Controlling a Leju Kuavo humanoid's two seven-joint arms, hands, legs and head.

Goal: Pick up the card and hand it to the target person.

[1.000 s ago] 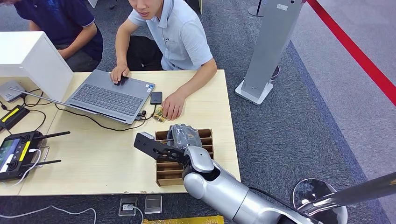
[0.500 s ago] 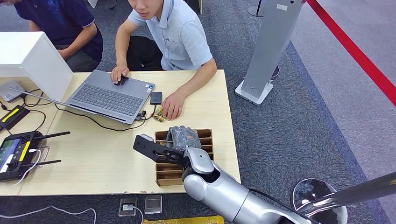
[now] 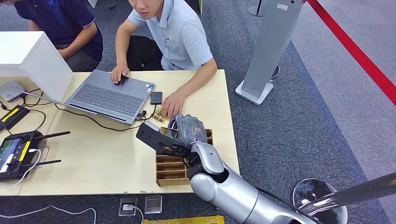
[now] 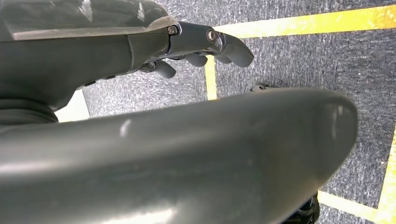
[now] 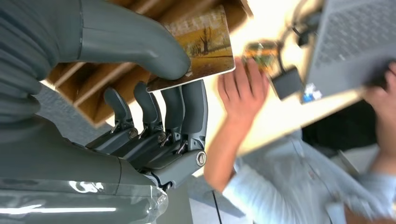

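Card between right hand's thumb and fingers, plain from wrist.

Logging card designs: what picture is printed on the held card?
A golden-yellow landscape with trees on the card, clearest in the right wrist view.

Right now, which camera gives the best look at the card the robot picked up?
The right wrist view: the card is close, its yellow landscape picture plain, pinched between the right hand's thumb and fingers. In the head view that hand covers it. The left wrist view faces carpet.
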